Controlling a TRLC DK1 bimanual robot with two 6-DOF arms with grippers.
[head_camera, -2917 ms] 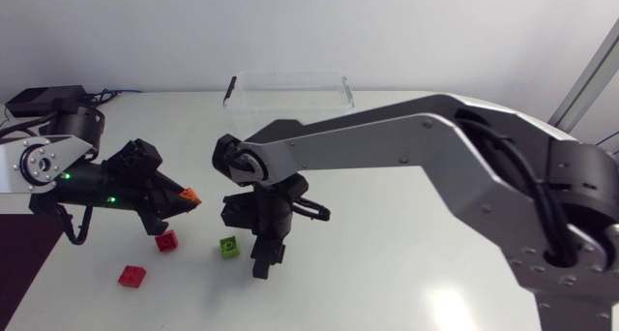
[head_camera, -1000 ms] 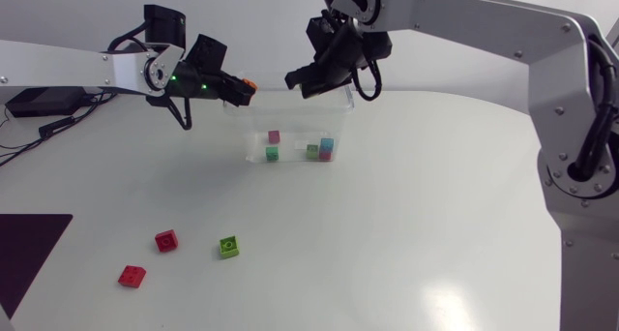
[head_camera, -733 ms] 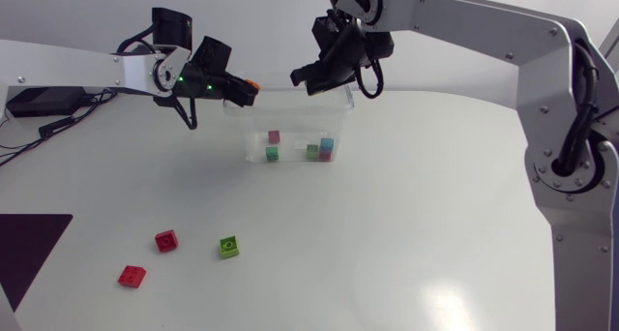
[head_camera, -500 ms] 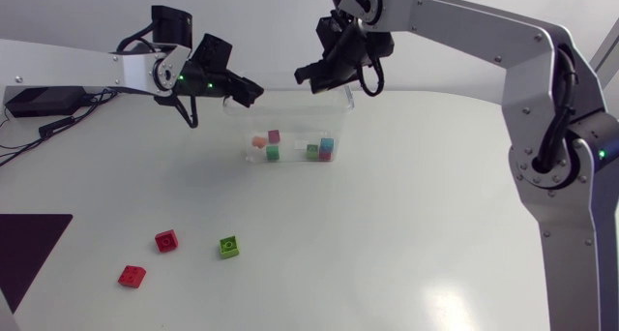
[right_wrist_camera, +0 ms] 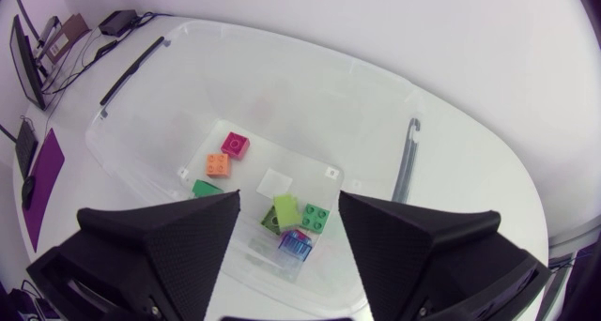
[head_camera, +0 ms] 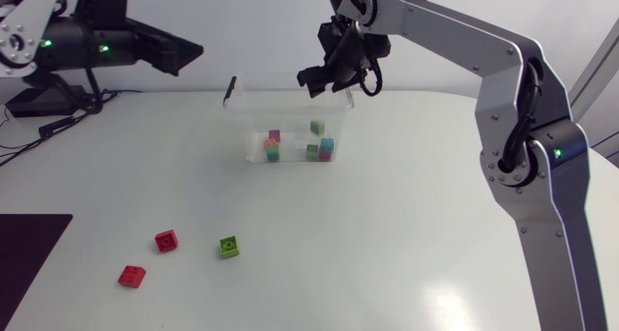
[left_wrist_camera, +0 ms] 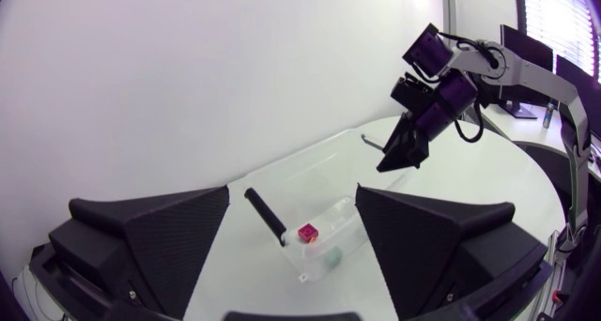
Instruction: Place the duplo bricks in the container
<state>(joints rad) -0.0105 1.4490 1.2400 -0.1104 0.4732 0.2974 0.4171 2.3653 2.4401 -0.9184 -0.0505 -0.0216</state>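
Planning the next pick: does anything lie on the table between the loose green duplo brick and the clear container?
Nothing. In the head view the stretch of white table between the green duplo brick and the container is bare.

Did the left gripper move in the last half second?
Yes. The left gripper has drawn back leftward from over the container and is now clear of its left rim.

White table (head_camera: 406, 234); two red duplo bricks (head_camera: 166, 241), one lime-green brick (head_camera: 229, 247); clear container (head_camera: 287, 104) holding a magenta brick (right_wrist_camera: 235, 145) and an orange brick (right_wrist_camera: 218, 164).
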